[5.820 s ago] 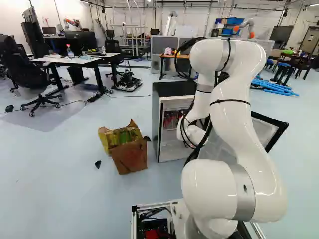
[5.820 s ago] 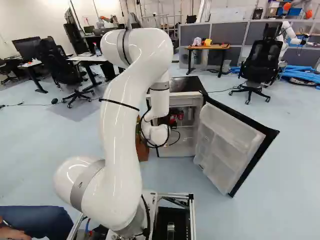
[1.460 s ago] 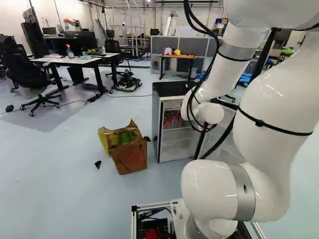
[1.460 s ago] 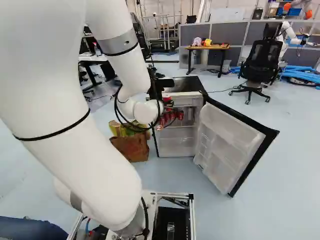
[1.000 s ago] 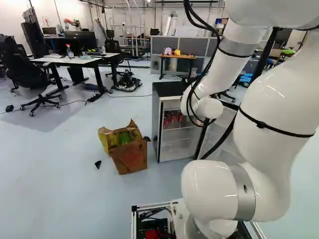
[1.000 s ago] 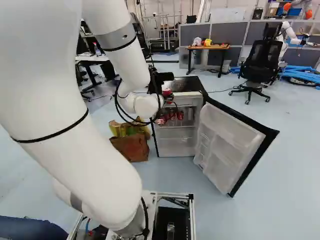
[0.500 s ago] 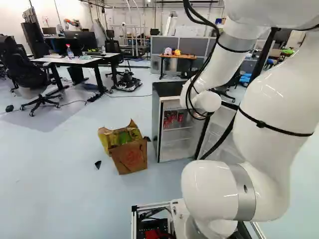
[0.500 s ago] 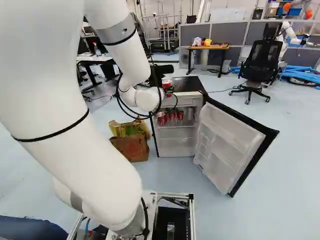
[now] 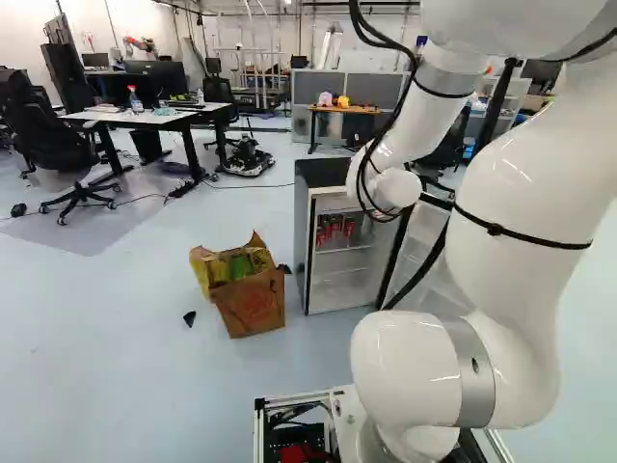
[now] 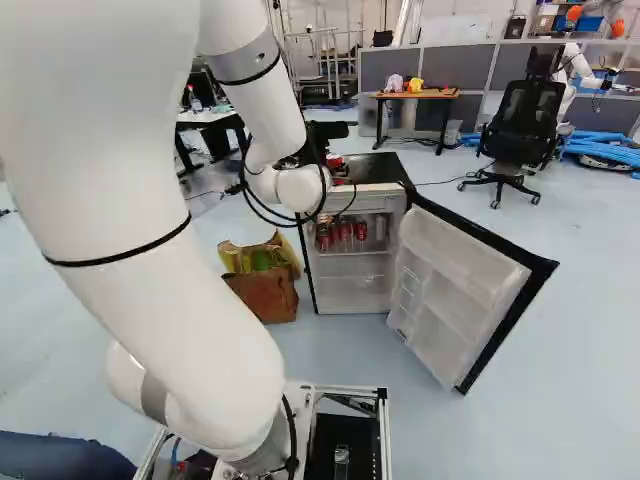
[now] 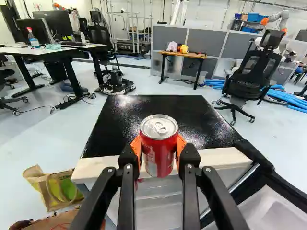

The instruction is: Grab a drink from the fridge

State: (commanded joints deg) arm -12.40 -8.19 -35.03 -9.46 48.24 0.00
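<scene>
Found one red can upright, grasped from both sides between the orange pads of the claw, near the front edge of the fridge's top. Observed an open door and more red cans on a shelf inside (exact count undetermined). Recorded a brown bag and a yellow-green bag on the floor beside the fridge.

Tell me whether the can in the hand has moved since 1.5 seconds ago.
Yes, upward: in the right base view, the red can in the hand sits higher against the fridge's top.
</scene>
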